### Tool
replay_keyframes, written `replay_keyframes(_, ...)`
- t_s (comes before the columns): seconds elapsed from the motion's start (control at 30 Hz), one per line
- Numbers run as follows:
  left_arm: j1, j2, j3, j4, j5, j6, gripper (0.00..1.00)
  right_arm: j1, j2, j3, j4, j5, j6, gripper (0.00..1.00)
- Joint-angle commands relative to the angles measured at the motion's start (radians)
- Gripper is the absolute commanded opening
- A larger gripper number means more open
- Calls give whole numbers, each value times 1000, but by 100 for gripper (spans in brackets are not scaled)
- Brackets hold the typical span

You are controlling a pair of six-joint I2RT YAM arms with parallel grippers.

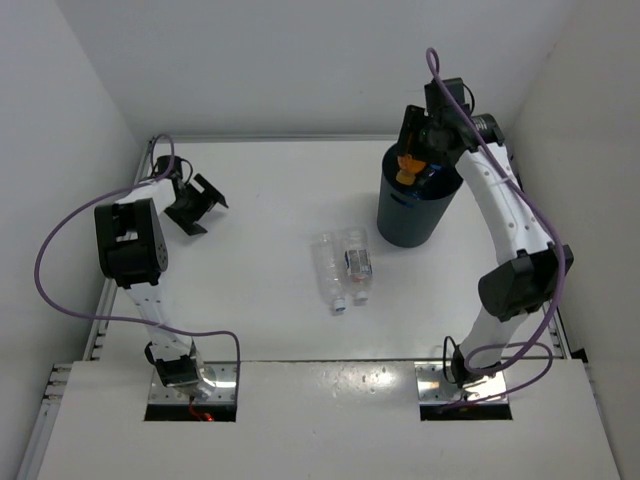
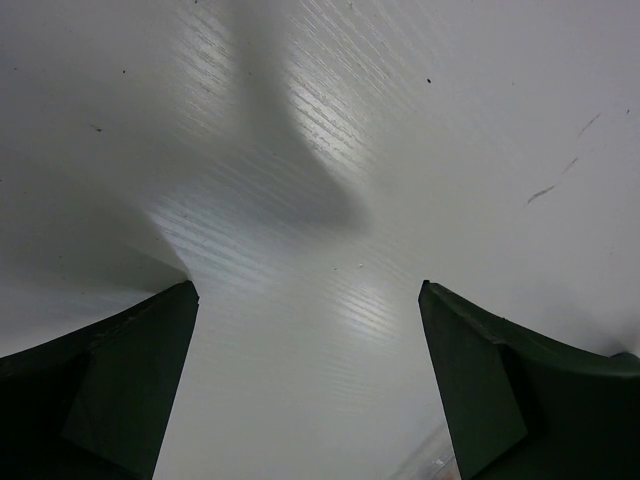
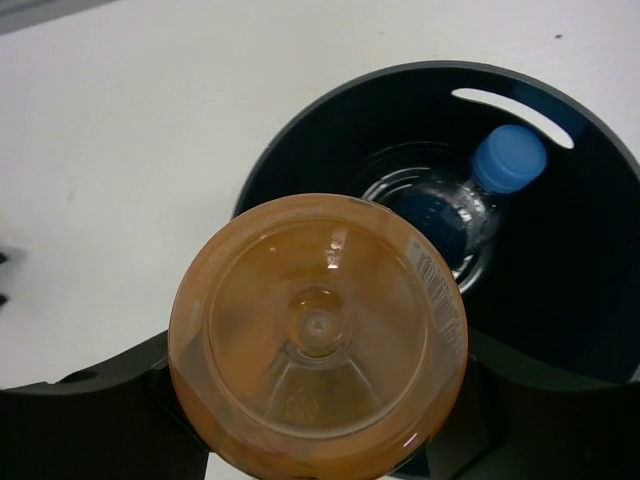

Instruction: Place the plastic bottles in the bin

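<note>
My right gripper (image 1: 413,152) is shut on an orange-tinted plastic bottle (image 1: 406,170) and holds it tilted, base up, over the near rim of the black bin (image 1: 405,222). In the right wrist view the bottle's round base (image 3: 318,335) fills the middle, partly over the bin's opening (image 3: 600,260). A clear blue-capped bottle (image 3: 480,190) lies inside the bin. Two clear bottles lie side by side mid-table, a plain one (image 1: 330,268) and a labelled one (image 1: 357,262). My left gripper (image 1: 203,203) is open and empty at the far left, over bare table (image 2: 308,290).
White walls close in the table at the back and on both sides. The bin stands at the back right near the wall. My right arm (image 1: 515,230) runs along the right side.
</note>
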Motion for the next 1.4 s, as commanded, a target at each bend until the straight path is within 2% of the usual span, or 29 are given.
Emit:
replay_keyframes(0.0,-17,-20,-4,-14,15,6,100,19,5,29,-4,170,-38,6)
replay_keyframes(0.03,-17,-29,-4,-3,24,6,100,19,5,38,-4,183,-38,6)
replay_keyframes(0.1,-17,-29,-4,-3,24,-15,100,31,16,28,-16,193,-38,15)
replay_keyframes(0.13,-17,-29,-4,12,24,-15,100,31,16,17,-16,204,-38,35)
replay_keyframes(0.2,-17,-40,-4,57,56,-31,100,44,-7,-1,-5,204,-24,60)
replay_keyframes(0.23,-26,-40,-17,119,84,-31,100,44,-17,-2,-5,204,-15,81)
replay_keyframes(0.3,-45,-72,-17,141,75,-31,100,44,-17,50,-42,190,-2,100)
replay_keyframes(0.47,-141,-139,53,128,15,32,100,53,26,179,-160,206,7,100)
replay_keyframes(0.6,-272,-149,284,-23,-171,187,100,53,-58,179,-185,206,7,100)
replay_keyframes(0.67,-348,-164,351,-64,-283,224,100,53,-102,170,-194,183,7,100)
replay_keyframes(0.77,-425,-216,426,-64,-338,261,100,44,-200,109,-217,141,27,100)
replay_keyframes(0.83,-434,-257,437,-64,-388,252,100,44,-251,46,-229,120,27,100)
replay_keyframes(0.87,-434,-320,391,9,-457,173,100,44,-300,-4,-245,120,27,100)
replay_keyframes(0.9,-434,-355,248,52,-485,50,100,44,-328,-30,-255,120,27,100)
replay_keyframes(0.93,-421,-386,161,52,-458,-79,100,44,-355,-58,-255,129,27,100)
replay_keyframes(0.97,-360,-430,65,63,-274,-261,100,44,-412,-98,-255,129,27,100)
replay_keyframes(1.0,-314,-442,-29,133,-120,-224,100,44,-437,-112,-255,129,27,100)
replay_keyframes(1.03,-280,-442,-160,205,26,-156,84,44,-458,-121,-255,140,16,100)
replay_keyframes(1.07,-280,-455,-199,235,62,-155,81,44,-480,-130,-255,140,16,100)
replay_keyframes(1.13,-416,-522,-282,249,-45,-97,84,44,-506,-130,-283,156,16,100)
replay_keyframes(1.2,-570,-537,-295,249,-123,-55,84,44,-529,-141,-326,190,16,100)
replay_keyframes(1.3,-698,-485,-295,249,-190,-45,85,44,-592,-215,-315,210,16,100)
replay_keyframes(1.37,-749,-419,-222,226,-215,-45,85,44,-621,-265,-315,210,16,100)
